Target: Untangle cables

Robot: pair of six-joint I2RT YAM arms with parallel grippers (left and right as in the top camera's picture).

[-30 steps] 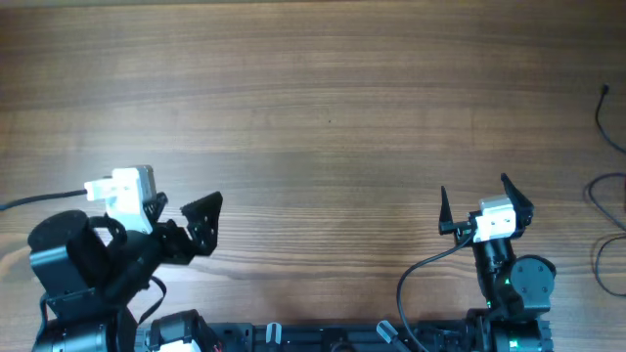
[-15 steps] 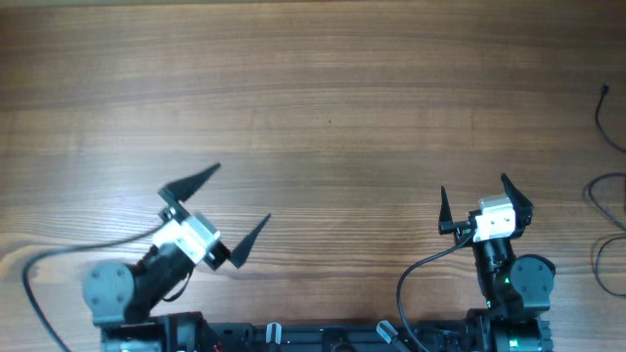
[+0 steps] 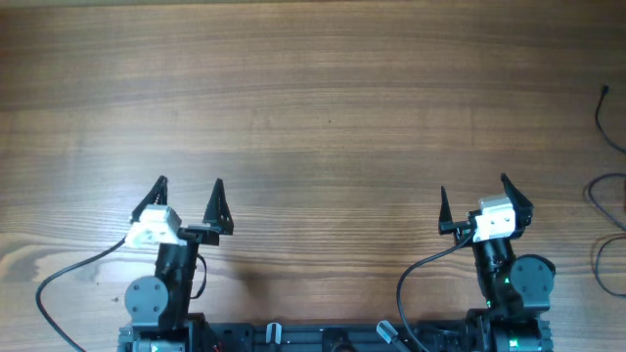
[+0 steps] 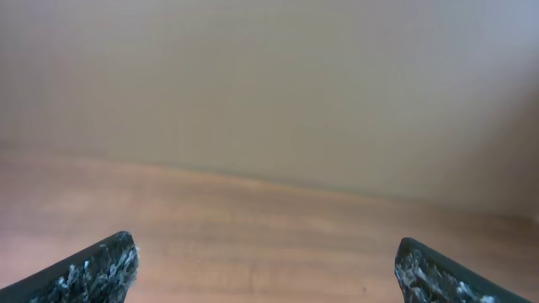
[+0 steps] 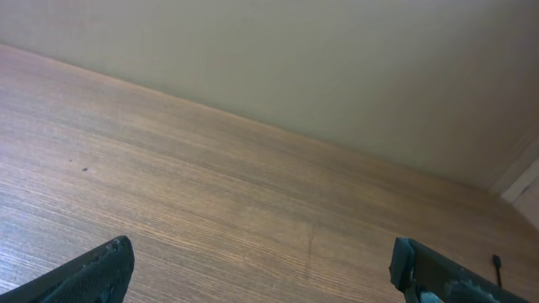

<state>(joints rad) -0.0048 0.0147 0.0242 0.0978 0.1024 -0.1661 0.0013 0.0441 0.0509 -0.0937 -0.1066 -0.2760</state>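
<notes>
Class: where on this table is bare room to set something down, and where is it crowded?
Free: the table beyond both tools, and the strip between left tool and right tool. Crowded: the right edge, where the cables lie.

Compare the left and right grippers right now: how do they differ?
The left gripper sits far from the cables; the right gripper is nearer, not touching them. The left wrist view shows only table and wall; the right wrist view catches a cable end at lower right. From overhead, the left gripper's tips look level, the right gripper's skewed. Both are open and empty.
</notes>
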